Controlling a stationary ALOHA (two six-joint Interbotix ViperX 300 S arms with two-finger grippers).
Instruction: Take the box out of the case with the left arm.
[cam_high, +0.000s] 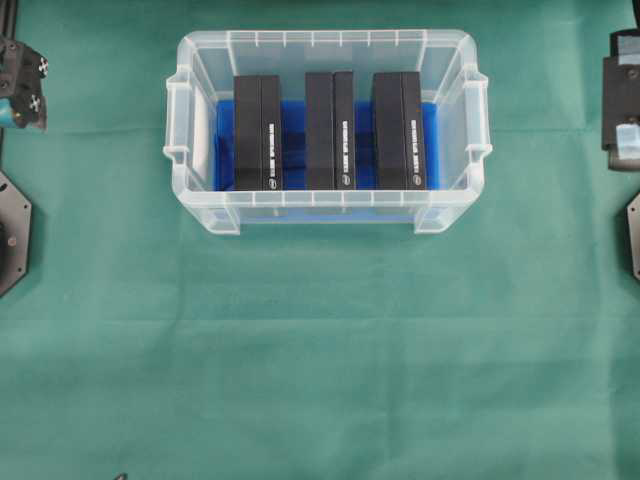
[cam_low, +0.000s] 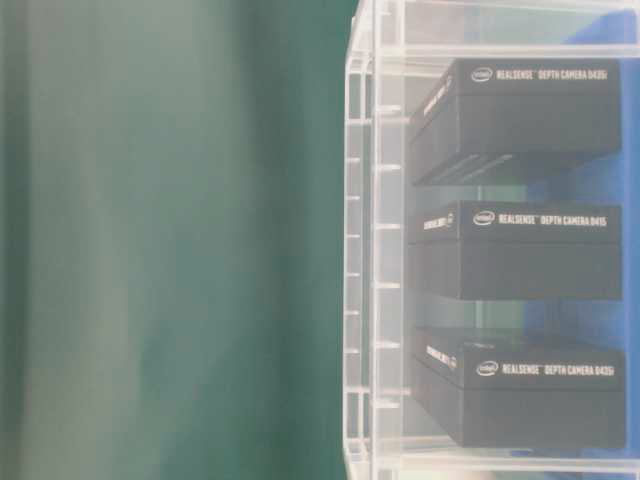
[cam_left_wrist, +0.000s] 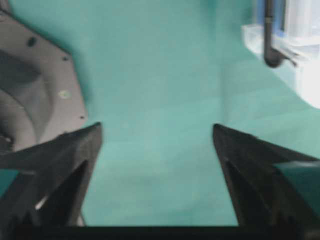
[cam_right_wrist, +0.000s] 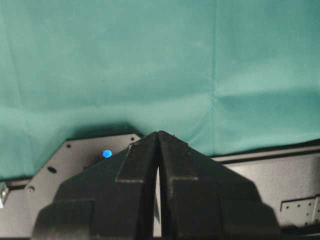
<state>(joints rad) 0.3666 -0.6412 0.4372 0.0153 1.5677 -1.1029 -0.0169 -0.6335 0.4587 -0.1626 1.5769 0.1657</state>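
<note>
The case (cam_low: 372, 250) was seen at the right, its clear ribbed wall set against blurred green cloth (cam_low: 170, 240) filling the left. Three black boxes were stacked in view inside: top box (cam_low: 520, 115), middle box (cam_low: 520, 250), bottom box (cam_low: 525, 395), each printed with white lettering. Blue lining (cam_low: 600, 310) was glimpsed between them.

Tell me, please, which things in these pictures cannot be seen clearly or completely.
- Left claw: the overhead view's left edge cuts it off.
- Right claw: the right edge cuts it off in that view.
- Three black boxes: white print on the middle box is too small to read overhead.
- Case: table-level view shows only one end; cloth beside it is blurred.
- Case corner: left wrist view, blurred and cropped.
</note>
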